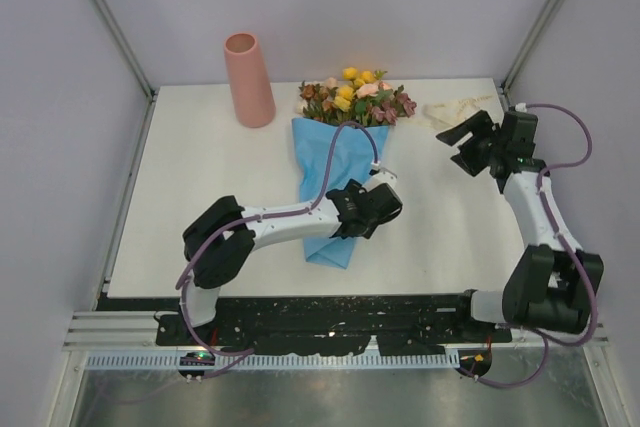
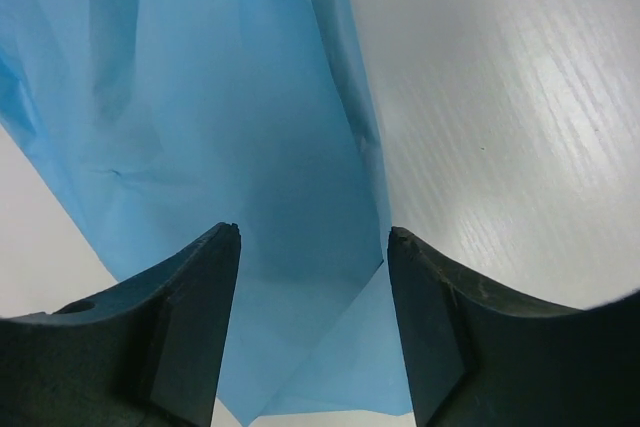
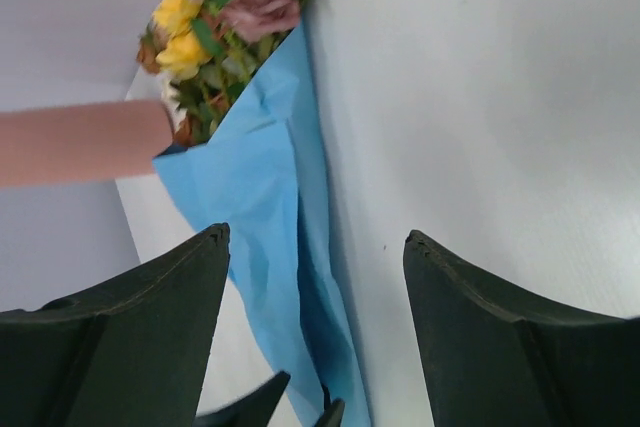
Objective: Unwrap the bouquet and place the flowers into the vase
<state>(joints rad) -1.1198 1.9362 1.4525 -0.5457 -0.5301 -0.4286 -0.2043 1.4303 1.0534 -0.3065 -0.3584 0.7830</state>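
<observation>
Top view: vase (image 1: 248,79) standing upper left; bouquet (image 1: 340,152) lying at centre; ribbon (image 1: 455,109) lying upper right.
Left wrist view: left gripper (image 2: 312,235) jaws gaping wide over paper (image 2: 230,117), gripping nothing.
Right wrist view: right gripper (image 3: 317,237) jaws gaping wide, empty; bouquet showing upper left.

Vase (image 1: 249,79) standing at table's (image 1: 200,207) far left, bouquet (image 1: 338,152) lying just right of it, blooms (image 1: 356,97) toward the back, ribbon (image 1: 455,109) farther right
</observation>
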